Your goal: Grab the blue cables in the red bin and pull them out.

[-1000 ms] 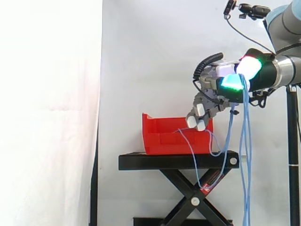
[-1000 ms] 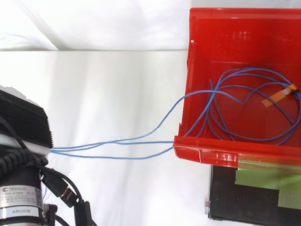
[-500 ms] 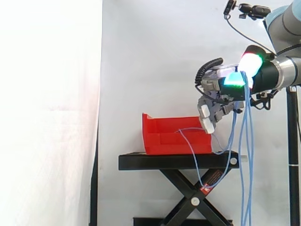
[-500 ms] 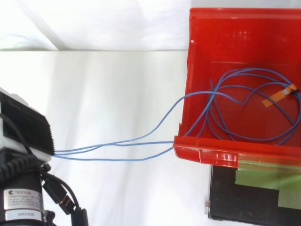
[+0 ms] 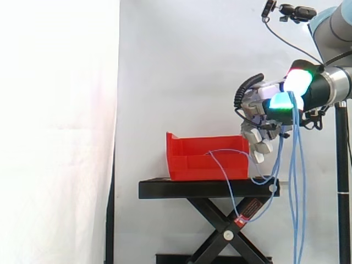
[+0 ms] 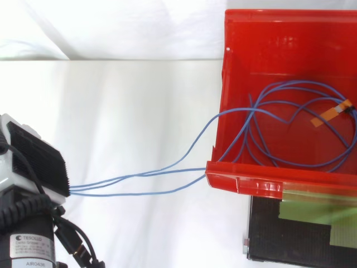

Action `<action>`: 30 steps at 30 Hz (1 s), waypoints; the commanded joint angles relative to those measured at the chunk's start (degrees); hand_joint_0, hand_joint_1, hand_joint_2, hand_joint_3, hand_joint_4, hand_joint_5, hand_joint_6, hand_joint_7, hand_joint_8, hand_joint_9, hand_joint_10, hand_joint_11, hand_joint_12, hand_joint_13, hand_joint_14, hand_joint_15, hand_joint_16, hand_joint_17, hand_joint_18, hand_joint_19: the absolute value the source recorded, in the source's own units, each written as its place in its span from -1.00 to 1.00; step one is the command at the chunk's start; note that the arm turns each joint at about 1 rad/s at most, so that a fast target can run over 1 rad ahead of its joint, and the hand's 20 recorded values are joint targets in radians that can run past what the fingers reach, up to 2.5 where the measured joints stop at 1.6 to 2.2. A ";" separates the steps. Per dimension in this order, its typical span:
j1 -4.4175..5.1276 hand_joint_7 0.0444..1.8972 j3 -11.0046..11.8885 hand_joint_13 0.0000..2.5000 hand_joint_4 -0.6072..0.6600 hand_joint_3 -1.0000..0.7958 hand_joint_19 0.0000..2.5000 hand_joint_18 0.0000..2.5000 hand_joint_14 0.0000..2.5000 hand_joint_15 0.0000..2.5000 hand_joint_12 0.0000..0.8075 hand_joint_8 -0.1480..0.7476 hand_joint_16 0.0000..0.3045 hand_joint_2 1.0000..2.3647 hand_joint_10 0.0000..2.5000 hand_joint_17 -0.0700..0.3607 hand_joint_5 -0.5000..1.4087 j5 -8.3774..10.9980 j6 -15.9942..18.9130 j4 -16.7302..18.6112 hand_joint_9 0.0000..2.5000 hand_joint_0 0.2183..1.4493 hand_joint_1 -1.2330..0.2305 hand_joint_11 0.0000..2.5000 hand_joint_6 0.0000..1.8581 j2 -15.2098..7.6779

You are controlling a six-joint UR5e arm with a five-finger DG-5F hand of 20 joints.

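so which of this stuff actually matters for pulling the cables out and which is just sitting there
Part of the job:
- blue cables, running from the bin over its front lip to the hand
- red bin
- hand, closed on the cables

Just there:
- black stand under the bin
- white curtain behind

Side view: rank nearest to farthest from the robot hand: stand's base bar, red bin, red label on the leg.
1. red bin, just below-left of the robot hand holding the blue cables.
2. red label, lower, on the crossed leg.
3. base bar, at the very bottom.
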 commanded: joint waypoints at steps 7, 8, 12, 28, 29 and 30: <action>0.11 -0.35 -0.03 -0.30 0.18 -1.00 -0.52 -0.59 -0.98 -0.36 -0.11 -0.05 -0.72 -1.00 -0.98 -0.23 0.31 -0.01 -0.09 -0.13 -0.48 0.17 -0.34 -0.37 0.00 0.00; 0.11 -0.34 -0.03 -0.29 0.18 -1.00 -0.51 -0.59 -0.98 -0.34 -0.11 -0.04 -0.72 -1.00 -0.98 -0.23 0.30 -0.01 -0.09 -0.04 -0.49 0.17 -0.34 -0.35 -0.01 0.00; 0.02 -0.34 -0.03 -0.27 0.18 -1.00 -0.50 -0.57 -0.98 -0.32 -0.07 -0.01 -0.72 -1.00 -0.98 -0.23 0.30 -0.01 -0.09 -0.21 -0.50 0.17 -0.34 -0.28 -0.01 0.00; 0.20 -0.34 -0.03 -0.18 0.10 -1.00 -0.40 -0.49 -0.98 -0.30 0.04 0.10 -0.70 -1.00 -0.99 -0.21 0.29 -0.01 -0.09 -0.48 -0.58 0.16 -0.34 -0.03 -0.01 0.00; 0.20 -0.34 -0.03 -0.16 0.09 -1.00 -0.40 -0.48 -0.98 -0.30 0.04 0.11 -0.70 -1.00 -0.99 -0.20 0.29 -0.01 -0.09 -0.48 -0.57 0.16 -0.34 0.03 -0.01 0.00; 0.20 -0.34 -0.03 -0.16 0.07 -1.00 -0.40 -0.46 -0.98 -0.31 0.05 0.12 -0.70 -1.00 -0.99 -0.20 0.29 -0.01 -0.09 -0.48 -0.58 0.16 -0.34 0.05 -0.01 0.00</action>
